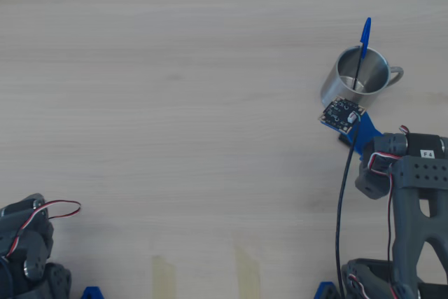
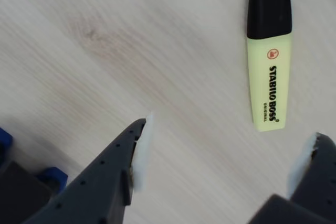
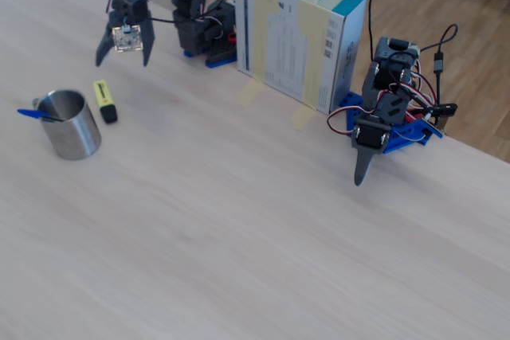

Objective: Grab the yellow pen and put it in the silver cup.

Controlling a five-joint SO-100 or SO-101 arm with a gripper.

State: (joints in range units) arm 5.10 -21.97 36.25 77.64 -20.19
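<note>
The yellow pen [image 2: 269,61], a chunky highlighter with a black cap, lies flat on the table. In the wrist view it is ahead of the gripper and toward the right finger. In the fixed view the yellow pen [image 3: 105,101] lies just beside the silver cup [image 3: 70,123]. My gripper [image 2: 223,156] is open and empty, and it hovers above the table short of the pen. In the fixed view the gripper [image 3: 125,59] hangs behind the pen. In the overhead view the silver cup [image 1: 350,87] shows, but the arm hides the yellow pen.
A thin blue-capped ballpoint [image 1: 364,38] stands in the cup. A second arm [image 3: 378,125] rests at the table's edge, also seen in the overhead view [image 1: 28,243]. A taped cardboard box [image 3: 299,29] stands between the arms.
</note>
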